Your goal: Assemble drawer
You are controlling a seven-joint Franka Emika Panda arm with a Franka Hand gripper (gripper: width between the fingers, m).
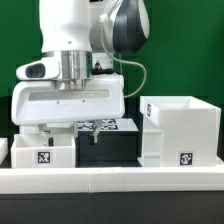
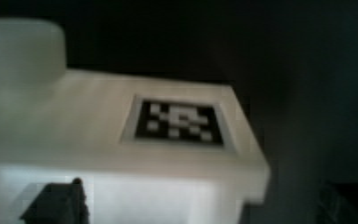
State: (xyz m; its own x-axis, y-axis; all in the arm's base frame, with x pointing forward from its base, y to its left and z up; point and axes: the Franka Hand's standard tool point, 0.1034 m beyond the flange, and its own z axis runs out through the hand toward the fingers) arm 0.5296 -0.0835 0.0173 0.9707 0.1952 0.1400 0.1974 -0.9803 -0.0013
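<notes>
Fingers (image 2: 158, 200) spread wide, empty, above small white plastic drawer box (image 2: 131, 135); approach step; next I descend and close squarely.

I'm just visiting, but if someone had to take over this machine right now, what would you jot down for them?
Gripper: open, holding nothing, hanging low over the small white box at the exterior view's left; the wrist view shows a tagged white part right beneath it.
Large white open box: stands apart at the exterior view's right.
Done: nothing joined that I can see.
Left: grasp the small box and fit the pieces together.
</notes>
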